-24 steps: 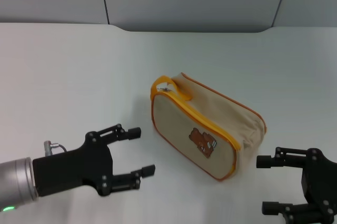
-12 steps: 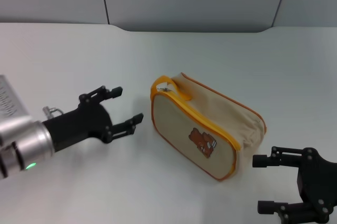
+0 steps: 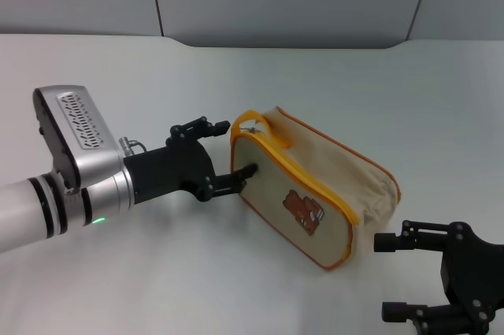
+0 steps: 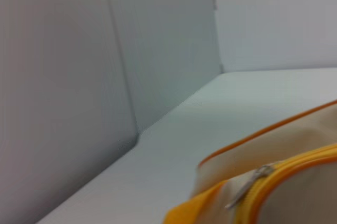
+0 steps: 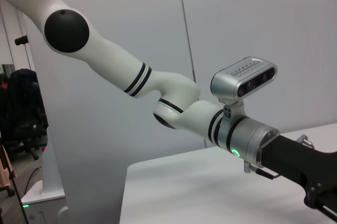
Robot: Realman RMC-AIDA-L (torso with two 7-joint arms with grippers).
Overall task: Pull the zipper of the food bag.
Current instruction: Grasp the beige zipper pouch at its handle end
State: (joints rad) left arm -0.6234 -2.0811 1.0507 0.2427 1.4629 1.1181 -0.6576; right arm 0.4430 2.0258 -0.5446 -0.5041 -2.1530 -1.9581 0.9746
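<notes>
fingers point(image 3: 211, 124) of the left gripper point(image 3: 227, 148) stand spread apart at the middle of the head view, one tip near the upper corner of the food bag point(image 3: 311, 184) and the other reaching the bag's left end face lower down; whether either tip truly touches the cloth cannot be told, and nothing is grasped between them. its black body and silver wrist run back toward the left edge of the frame, with a green light showing on the white arm. the food bag lies on the white table point(image 3: 118, 83) a little right of centre, a beige boxy pouch with orange piping, its brown bear picture facing the lower part of the frame. the zipper point(image 3: 303, 177) curves in yellow-orange along the bag's near top edge, and its small silver pull tab point(image 3: 250, 128) sits at the bag's upper left corner, just beside the orange loop handle point(image 3: 264, 130) and close to the upper finger. in the left wrist view the tab point(image 4: 247, 184) hangs at the lower right of the frame on the yellow track. the right gripper point(image 3: 387, 276) rests in the lower right corner of the head view, released with its fingers wide, apart from the bag's right end. the right wrist view shows the left arm point(image 5: 168, 97) stretching across the frame.
</notes>
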